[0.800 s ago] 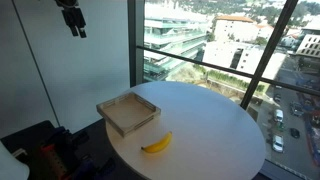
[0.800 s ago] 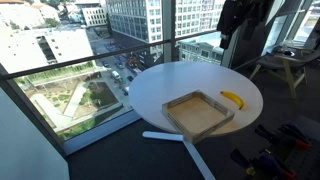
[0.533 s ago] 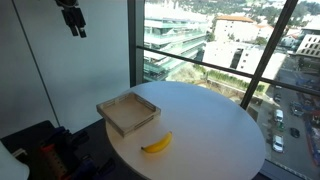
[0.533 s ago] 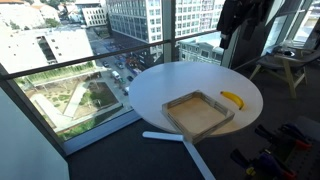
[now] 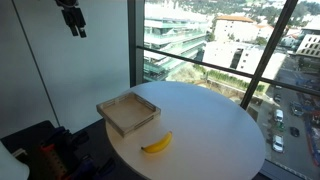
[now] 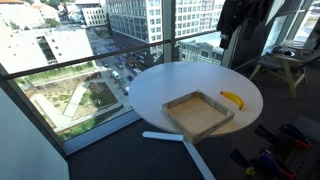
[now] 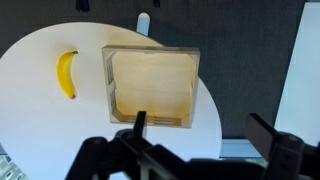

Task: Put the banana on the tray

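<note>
Wrist view: banana (image 7: 68, 75) lies flat on the white round table (image 7: 35, 50), just beside the tray (image 7: 150, 85) but not touching it, a strip of bare table between. Its long axis runs top to bottom of this picture, roughly parallel to the tray's nearest side. Both ends point slightly toward the tray and the belly bows away from it, as far as I can tell. Which end is the stem: too small to say.

Tray is empty, flat on the table, and reaches close to the table edge.

Gripper (image 7: 200, 122) has its fingers spread wide and holds nothing. The gap between them sits over the tray's near rim and the floor past the table edge. From there the banana is off to the upper left of the picture, on the far side of the tray. The fingers are spaced left to right, so they already cross the banana's long axis. Judgement: a sideways shift and a descent are needed, with little wrist turn.

In both exterior views the banana (image 5: 156, 144) (image 6: 232, 99) is on the table next to the tray (image 5: 128, 113) (image 6: 198, 113). In an exterior view the gripper (image 5: 73, 20) hangs high up, well apart from both. Only one arm is present, so there is no choice of hand. The pick has not started yet.
</note>
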